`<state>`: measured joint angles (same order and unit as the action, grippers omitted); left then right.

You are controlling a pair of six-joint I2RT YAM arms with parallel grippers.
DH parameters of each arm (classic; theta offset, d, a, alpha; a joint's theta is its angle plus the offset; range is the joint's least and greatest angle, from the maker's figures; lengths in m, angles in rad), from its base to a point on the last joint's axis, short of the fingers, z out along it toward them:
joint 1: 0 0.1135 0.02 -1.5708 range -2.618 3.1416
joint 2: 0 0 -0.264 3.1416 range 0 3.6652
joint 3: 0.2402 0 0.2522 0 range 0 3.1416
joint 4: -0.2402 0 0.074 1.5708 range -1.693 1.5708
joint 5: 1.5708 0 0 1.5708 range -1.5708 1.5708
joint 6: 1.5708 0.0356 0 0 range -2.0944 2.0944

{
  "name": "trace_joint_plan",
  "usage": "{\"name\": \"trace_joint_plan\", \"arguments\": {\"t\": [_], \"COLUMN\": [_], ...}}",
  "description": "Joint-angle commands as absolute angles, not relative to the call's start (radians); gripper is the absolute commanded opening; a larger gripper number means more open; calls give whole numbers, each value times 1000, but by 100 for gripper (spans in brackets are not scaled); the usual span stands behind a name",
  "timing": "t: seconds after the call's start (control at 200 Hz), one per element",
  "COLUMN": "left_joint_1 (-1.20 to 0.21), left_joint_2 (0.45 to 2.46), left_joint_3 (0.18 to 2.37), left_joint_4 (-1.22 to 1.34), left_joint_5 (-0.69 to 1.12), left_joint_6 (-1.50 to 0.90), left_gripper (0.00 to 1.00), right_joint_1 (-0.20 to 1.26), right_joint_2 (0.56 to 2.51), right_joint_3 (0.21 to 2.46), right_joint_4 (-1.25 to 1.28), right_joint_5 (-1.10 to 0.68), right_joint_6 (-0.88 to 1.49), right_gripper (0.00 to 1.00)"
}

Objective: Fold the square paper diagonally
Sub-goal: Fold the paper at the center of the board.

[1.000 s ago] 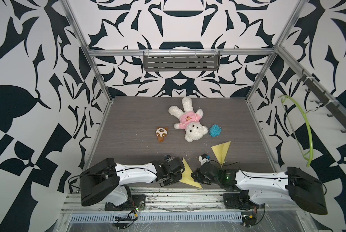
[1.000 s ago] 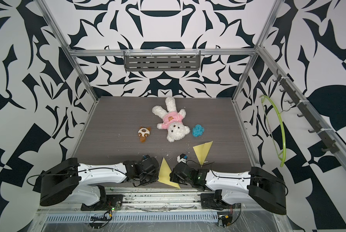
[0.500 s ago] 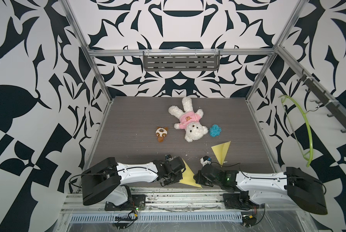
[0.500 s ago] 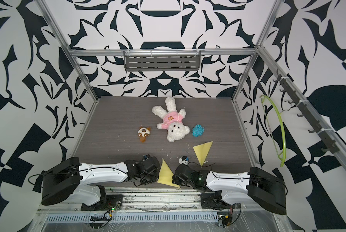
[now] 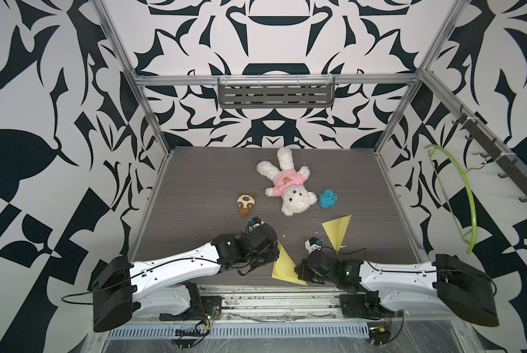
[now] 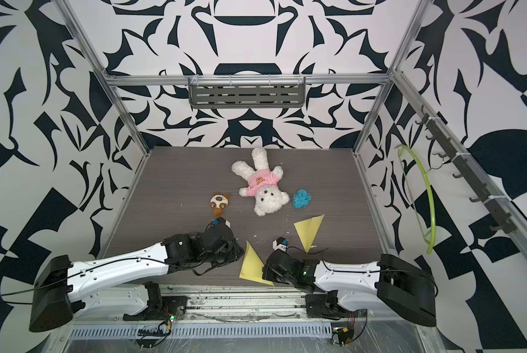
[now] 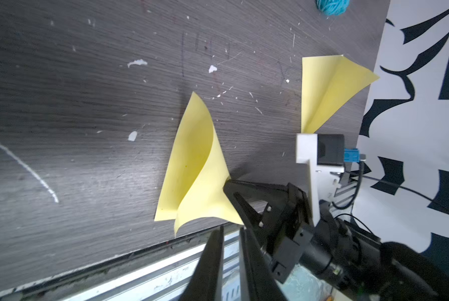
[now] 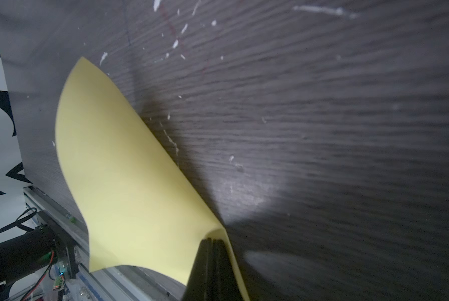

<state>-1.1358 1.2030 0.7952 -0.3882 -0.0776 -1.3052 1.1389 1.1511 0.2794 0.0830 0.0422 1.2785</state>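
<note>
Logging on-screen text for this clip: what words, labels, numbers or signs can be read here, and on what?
No text is readable anywhere.
Bear shirt patch: a small emblem, no lettering legible.
Table pen marks: faint scribble, unreadable.
Near paper, far paper: blank.

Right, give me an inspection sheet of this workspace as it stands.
Surface: dark wood-grain table, white flecks and scuffs.
Job's things: near paper folded over but bowed, at the front edge; far paper already a triangle.
Clutter: teddy bear, small brown toy, blue yarn ball.
Grippers: left gripper jaws slightly apart, empty; right gripper jaws shut on the near paper's corner.
Cables: black wires loop at both wrists.
Surroundings: patterned walls, grey shelf at the back, green hanger on the hook rail.
</note>
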Motion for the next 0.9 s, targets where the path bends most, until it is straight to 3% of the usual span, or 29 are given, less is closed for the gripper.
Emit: {"name": "trace_joint_plan", "arguments": {"t": [0.0, 0.29, 0.895], "left_joint_1": [-1111, -1132, -1131], "left_joint_2": [1321, 1624, 1732], "left_joint_3": [817, 910, 786], "left_joint_4": [-271, -126, -37], "left_joint_5": [9, 109, 80], "left_joint_6": [-1296, -1318, -1333], "left_gripper": [15, 1, 0], "right_joint_1": [1136, 1136, 1136], "right_joint_2": [1173, 1154, 1160], "right_joint_3": [242, 230, 229], "right_joint_4": [24, 22, 34], "right_joint_5": [60, 67, 63], "right_joint_6": [1264, 1267, 1268], "right_gripper": [0, 0, 0]}}
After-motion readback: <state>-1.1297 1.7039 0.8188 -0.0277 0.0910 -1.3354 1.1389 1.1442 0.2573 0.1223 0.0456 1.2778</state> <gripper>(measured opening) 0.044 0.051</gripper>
